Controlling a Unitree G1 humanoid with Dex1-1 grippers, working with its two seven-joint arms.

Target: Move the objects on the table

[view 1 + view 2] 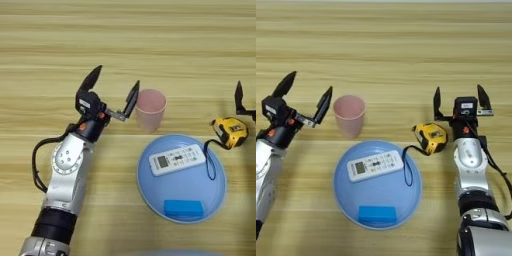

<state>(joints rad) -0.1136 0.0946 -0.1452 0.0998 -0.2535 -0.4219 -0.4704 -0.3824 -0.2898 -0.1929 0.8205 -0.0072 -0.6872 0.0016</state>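
While our left tool (114, 86) sits spread just left of the pink cup (150, 109), our right tool (460, 102) waits spread beside the tape measure (431, 137)

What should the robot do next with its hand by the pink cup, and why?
Probably slide the left gripper a little further right so its open fingers come around the cup. One fingertip is already right beside the cup's rim, but the cup stands outside the gap, upright on the table. The right gripper is open, beside the tape measure.
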